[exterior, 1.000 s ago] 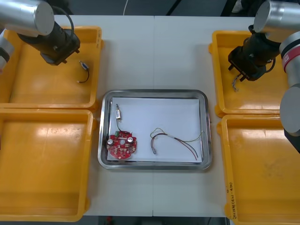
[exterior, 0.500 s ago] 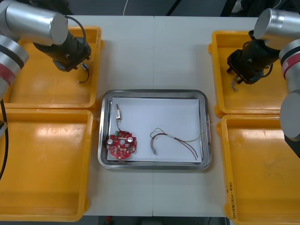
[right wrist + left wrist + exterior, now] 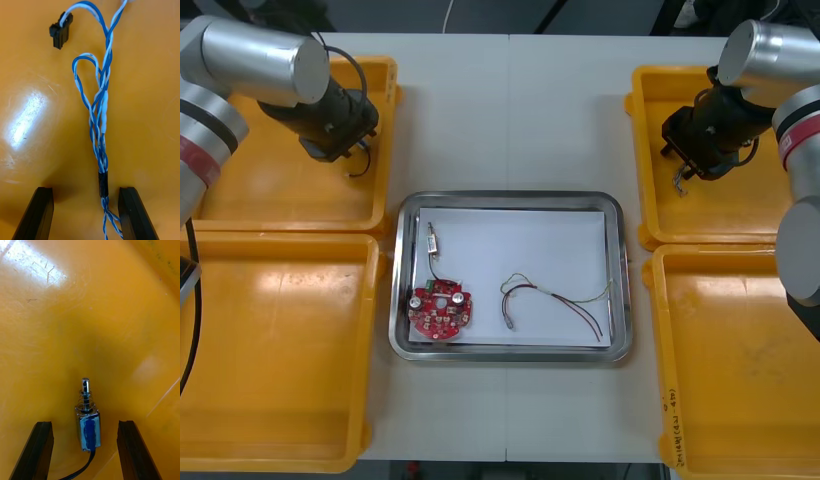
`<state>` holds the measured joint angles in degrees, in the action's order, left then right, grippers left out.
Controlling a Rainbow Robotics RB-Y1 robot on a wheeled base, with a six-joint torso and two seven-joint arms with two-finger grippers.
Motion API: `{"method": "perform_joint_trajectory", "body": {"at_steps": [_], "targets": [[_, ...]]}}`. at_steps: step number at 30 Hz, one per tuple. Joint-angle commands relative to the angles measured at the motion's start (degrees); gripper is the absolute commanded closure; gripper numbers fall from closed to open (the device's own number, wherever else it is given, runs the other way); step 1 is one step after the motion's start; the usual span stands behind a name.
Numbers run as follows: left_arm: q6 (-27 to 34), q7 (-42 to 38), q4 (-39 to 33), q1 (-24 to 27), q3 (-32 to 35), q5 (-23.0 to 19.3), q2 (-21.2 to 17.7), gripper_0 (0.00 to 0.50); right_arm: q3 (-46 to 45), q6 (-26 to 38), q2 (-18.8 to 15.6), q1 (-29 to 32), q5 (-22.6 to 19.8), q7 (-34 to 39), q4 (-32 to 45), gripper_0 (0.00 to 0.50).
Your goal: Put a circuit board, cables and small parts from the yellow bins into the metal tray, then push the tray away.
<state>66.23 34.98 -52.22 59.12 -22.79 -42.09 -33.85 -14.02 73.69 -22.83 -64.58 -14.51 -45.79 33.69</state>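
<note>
Fingers (image 3: 37, 450) spread, left gripper (image 3: 84, 424) has slid astride the ten-o'clock small silver metal part (image 3: 88, 431), right gripper (image 3: 86, 189) likewise open around the two-o'clock twisted blue-and-white cable (image 3: 101, 112): grasps likely next.

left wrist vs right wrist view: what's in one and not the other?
Left wrist: a small metal part with a blue wrap and black lead, between the left gripper fingers. Right wrist: a twisted blue and white cable with a black connector, between the right gripper fingers. Both: open black fingers above a yellow bin floor.
</note>
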Motion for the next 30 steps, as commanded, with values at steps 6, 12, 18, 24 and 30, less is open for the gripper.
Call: {"method": "perform_joint_trajectory", "body": {"at_steps": [6,12,18,24,30], "targets": [[-2.0,-0.6,1.9,3.3,-2.6,-1.4,0.7,0.0,4.0,-1.2,0.5,3.8,-0.3,0.4,0.0,0.0],[-3.4,-0.4,2.9,3.3,-3.0,-1.2,1.1,0.0,4.0,-1.4,0.5,4.1,-0.3,0.3,0.0,0.0],[-3.6,-0.4,3.0,3.3,-3.0,-1.1,1.2,0.035,4.0,-1.5,0.5,4.2,-0.3,-0.2,0.1,0.5],[-3.9,0.0,3.0,3.3,-3.0,-1.2,1.1,0.5,3.5,-1.2,-0.5,4.1,-0.6,-1.1,0.5,0.5],[-4.8,-0.2,3.0,3.3,-3.0,-1.5,1.1,0.5,1.4,5.9,-1.6,4.2,-0.3,-1.8,6.6,0.5]]}}
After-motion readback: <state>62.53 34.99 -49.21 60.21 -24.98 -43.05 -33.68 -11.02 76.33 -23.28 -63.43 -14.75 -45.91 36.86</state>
